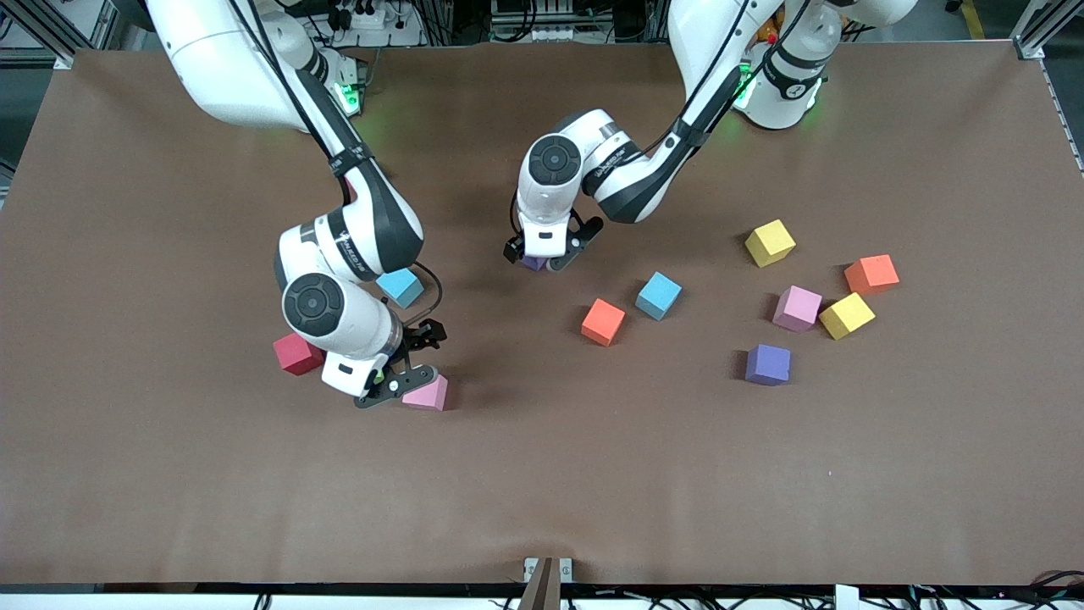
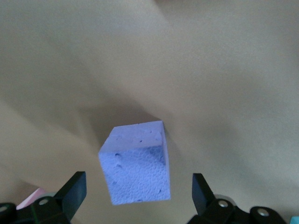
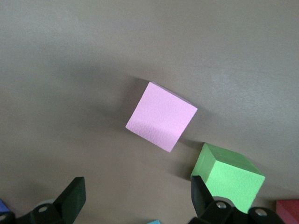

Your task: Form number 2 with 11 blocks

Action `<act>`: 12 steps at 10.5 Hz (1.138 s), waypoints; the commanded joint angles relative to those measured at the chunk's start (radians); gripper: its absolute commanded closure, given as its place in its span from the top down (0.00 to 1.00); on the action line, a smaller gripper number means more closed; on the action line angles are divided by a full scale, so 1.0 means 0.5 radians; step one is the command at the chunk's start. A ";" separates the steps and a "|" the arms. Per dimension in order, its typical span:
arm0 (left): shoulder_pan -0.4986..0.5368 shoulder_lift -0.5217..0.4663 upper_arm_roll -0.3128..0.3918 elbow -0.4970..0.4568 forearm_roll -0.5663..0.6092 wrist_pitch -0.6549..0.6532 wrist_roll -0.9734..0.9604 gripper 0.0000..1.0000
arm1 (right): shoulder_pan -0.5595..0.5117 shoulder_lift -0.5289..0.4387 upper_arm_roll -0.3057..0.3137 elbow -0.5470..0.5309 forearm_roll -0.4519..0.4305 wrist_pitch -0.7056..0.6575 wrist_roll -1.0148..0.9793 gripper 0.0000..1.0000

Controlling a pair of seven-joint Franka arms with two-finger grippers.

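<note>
A brown bench fills the front view, with two white robot arms reaching onto it from the edge where their bases stand. No figure 2 has been started; the coloured blocks lie scattered and apart.

The right arm hangs over a small group of blocks toward the right arm's end of the bench. Its right tool is wide open and holds nothing. Just beside it sits a pink block. In the right wrist view this pink block lies ahead of the open fingers and turned diagonally to them, with a green block partly hidden behind one fingertip, well below it. A red block and a light blue block lie close to this arm.

The left arm reaches to the middle of the bench. Its left tool is also wide open and empty. It is directly over a purple block, which the left wrist view shows between the two fingers, untouched on both sides and slightly turned. This looks like the nearer grasp: the tool likely needs only to drop and close.

Toward the left arm's end of the bench lie a red-orange block, a blue block, a second purple block, a second pink block, an orange block and two yellow blocks.
</note>
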 commanded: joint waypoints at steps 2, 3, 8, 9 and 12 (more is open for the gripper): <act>-0.041 0.034 0.024 -0.037 -0.024 0.089 -0.062 1.00 | -0.014 0.131 -0.007 0.133 0.012 0.074 0.068 1.00; -0.041 0.052 0.024 -0.044 -0.024 0.107 -0.083 1.00 | -0.014 0.146 -0.007 0.133 0.009 0.114 0.145 1.00; -0.093 0.092 0.024 -0.056 -0.030 0.138 -0.102 1.00 | -0.030 0.198 -0.014 0.133 0.009 0.176 0.345 1.00; -0.093 0.099 0.024 -0.062 -0.030 0.183 -0.102 1.00 | -0.030 0.211 -0.014 0.133 0.012 0.219 0.348 1.00; -0.090 0.120 0.030 -0.090 -0.027 0.239 -0.102 0.92 | -0.030 0.241 -0.014 0.154 0.013 0.237 0.425 1.00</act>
